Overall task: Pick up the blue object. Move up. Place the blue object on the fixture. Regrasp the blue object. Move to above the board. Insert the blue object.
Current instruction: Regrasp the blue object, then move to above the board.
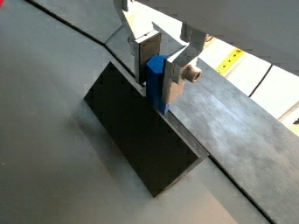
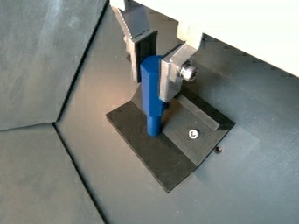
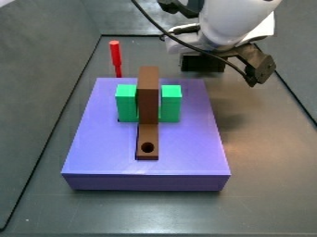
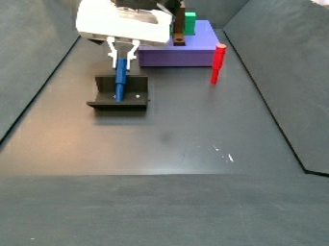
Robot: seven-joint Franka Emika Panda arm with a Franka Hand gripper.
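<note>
Silver fingers (image 2: pixel 177 68) fill the wrist views up close, and the claw (image 2: pixel 158 63) has them pressed against the upper half of the blue peg (image 2: pixel 153 94), pinching it upright. Its lower end reaches down onto the fixture (image 2: pixel 176 147), right by the raised dark wall and the screw in the flat base. In a side view the claw (image 4: pixel 122 50) hangs straight over the fixture (image 4: pixel 119 96), peg (image 4: pixel 119 77) standing between them like a post, close to the lavender-blue board (image 4: pixel 180 53) but well away from the red peg (image 4: pixel 217 63) beside it.

Now the risky bit, as I read it. Whether the peg's foot is truly seated against that wall, I can't tell from here. If the claw lets go while the peg is only balanced on end, it could topple and roll across the bench, leaving nothing to regrasp. Let go with one pad dragging and it could twist, so the next grip comes on crooked. A crooked grip matters later: on the board (image 3: pixel 124 148) the brown bar (image 3: pixel 148 113) has just one round hole (image 3: pixel 147 147), and a tilted peg could jam on its rim.
</note>
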